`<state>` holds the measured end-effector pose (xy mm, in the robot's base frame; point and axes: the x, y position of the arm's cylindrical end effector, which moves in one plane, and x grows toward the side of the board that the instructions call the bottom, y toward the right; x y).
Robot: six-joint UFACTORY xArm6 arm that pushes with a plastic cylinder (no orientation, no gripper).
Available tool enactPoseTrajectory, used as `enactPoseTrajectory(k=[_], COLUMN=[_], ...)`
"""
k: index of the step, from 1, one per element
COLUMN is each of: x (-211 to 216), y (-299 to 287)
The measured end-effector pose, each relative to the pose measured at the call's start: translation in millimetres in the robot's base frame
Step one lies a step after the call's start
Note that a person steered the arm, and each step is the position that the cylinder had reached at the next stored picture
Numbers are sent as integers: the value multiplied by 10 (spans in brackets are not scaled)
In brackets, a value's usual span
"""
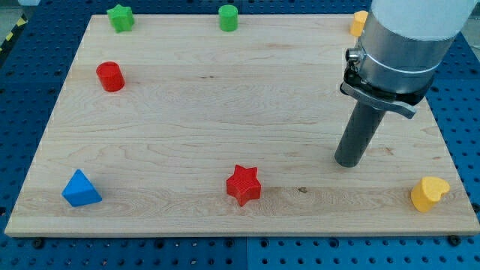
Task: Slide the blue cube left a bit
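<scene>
The wooden board (225, 97) lies on a blue perforated table (22, 90) and carries 7 blocks. No claw here: the arm ends in a dark rod, my tip (349, 163), resting on the board's right part and holding nothing. Nearest are the yellow heart (429, 193) at bottom right and the red star (244, 184) to the tip's left; neither touches it. The blue block (80, 189), more pyramid than cube, sits at bottom left, well apart. Red cylinder (110, 76) at upper left; green star (120, 17) & green cylinder (228, 17) along the top edge; another yellow block (358, 22), shape unclear, partly behind the arm.
</scene>
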<state>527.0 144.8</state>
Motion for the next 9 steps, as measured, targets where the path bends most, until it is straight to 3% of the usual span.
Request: enactPoseTrajectory(k=[4,6,9], x=[-82,-660,-1180], y=[200,1392,1793])
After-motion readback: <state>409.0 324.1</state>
